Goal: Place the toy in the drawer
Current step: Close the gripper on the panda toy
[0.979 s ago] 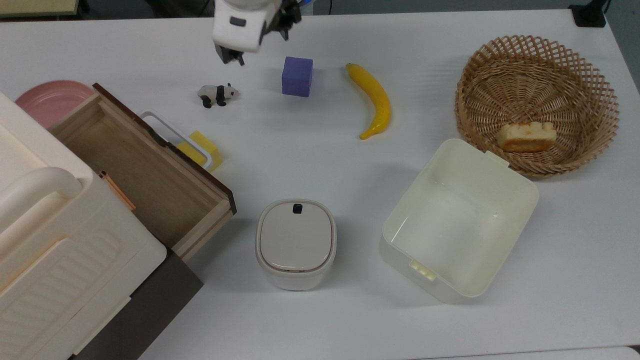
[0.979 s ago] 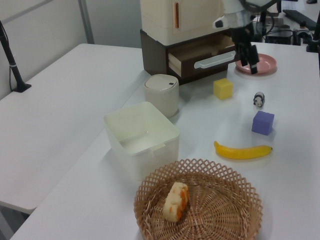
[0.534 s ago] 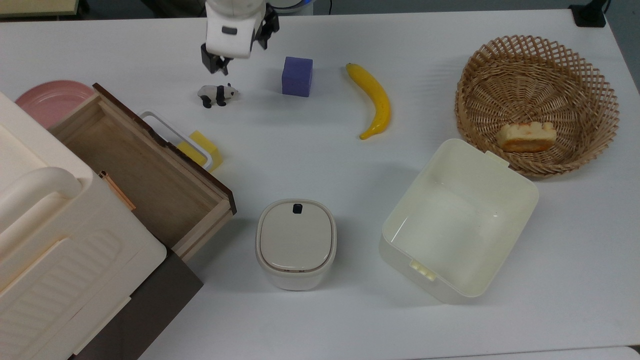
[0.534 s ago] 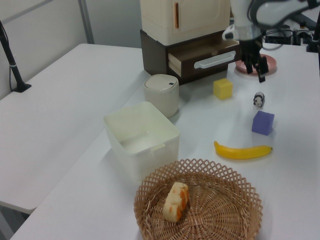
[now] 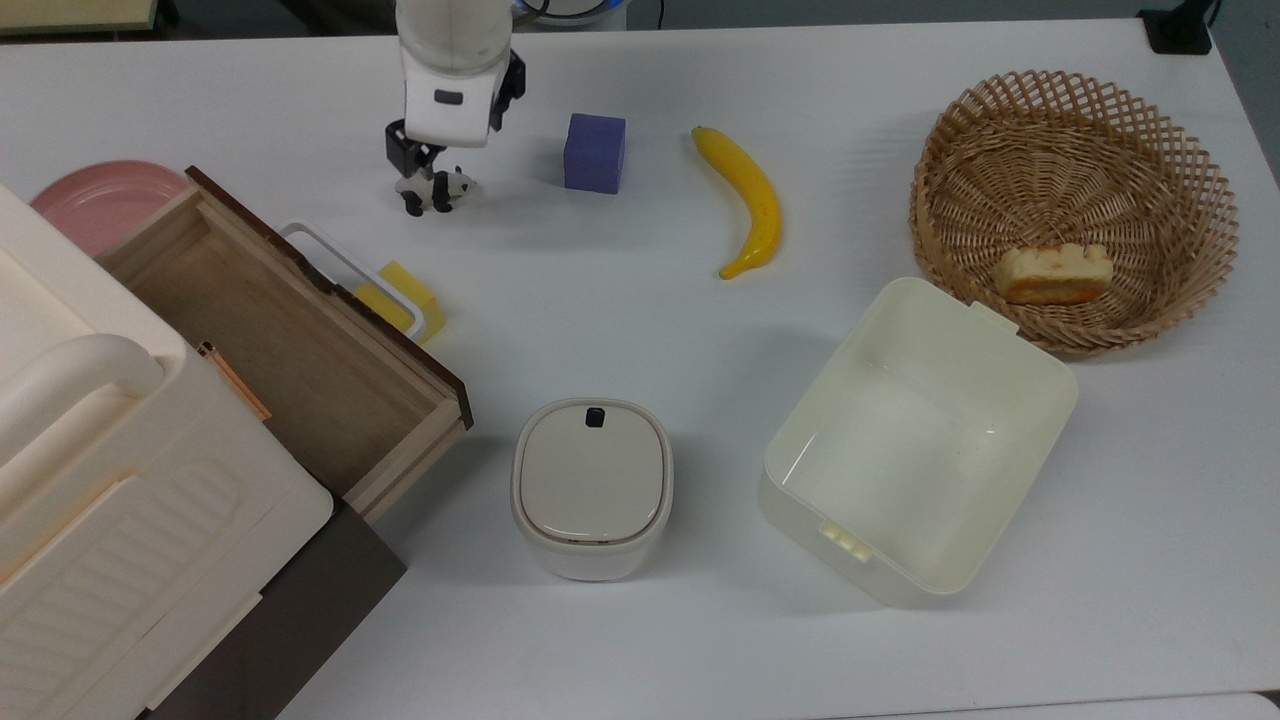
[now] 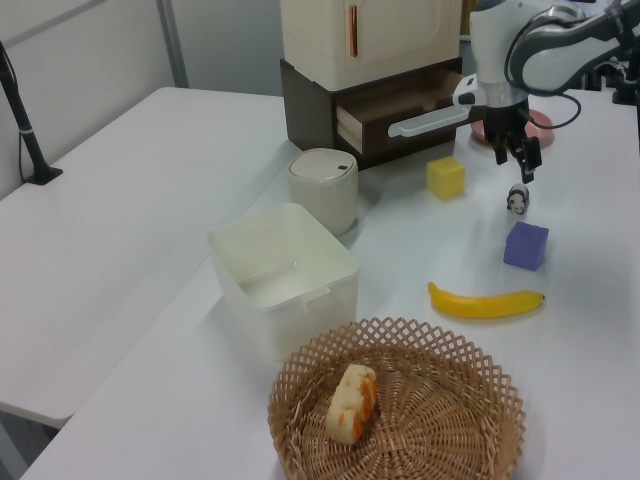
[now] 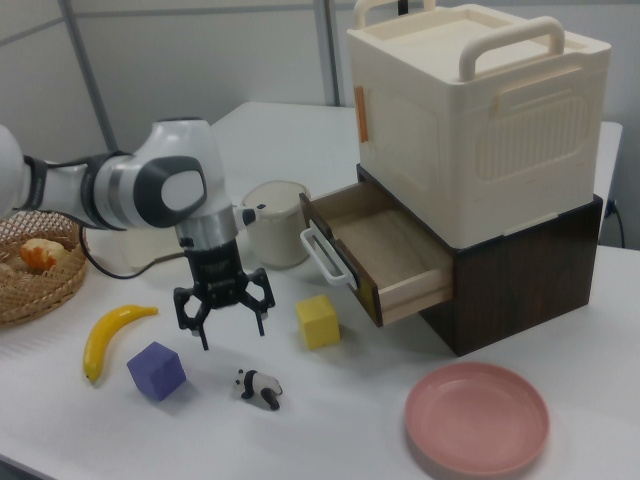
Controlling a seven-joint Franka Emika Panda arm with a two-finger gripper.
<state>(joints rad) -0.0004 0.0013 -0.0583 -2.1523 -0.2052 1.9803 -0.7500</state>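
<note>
The toy, a small black-and-white panda [image 5: 437, 190], stands on the white table, also seen in the left view [image 6: 517, 199] and the right view [image 7: 260, 387]. My gripper [image 5: 420, 170] hangs just above it, fingers pointing down and spread open, holding nothing [image 7: 232, 322]; in the left view the gripper [image 6: 522, 166] sits right over the panda without touching it. The wooden drawer [image 5: 270, 340] is pulled out of the cabinet to the top view's left, its light brown inside bare [image 7: 385, 250].
A purple cube [image 5: 594, 152] and a yellow banana [image 5: 745, 200] lie to the top view's right of the panda. A yellow block [image 5: 400, 295] sits by the drawer's white handle. Also present: a lidded canister [image 5: 592, 488], a cream tub [image 5: 1040, 380], a wicker basket [image 5: 1190, 150], a pink plate [image 5: 100, 200].
The gripper has moved down and toward the top view's left, from beside the purple cube to right above the panda. The panda and everything else stayed put.
</note>
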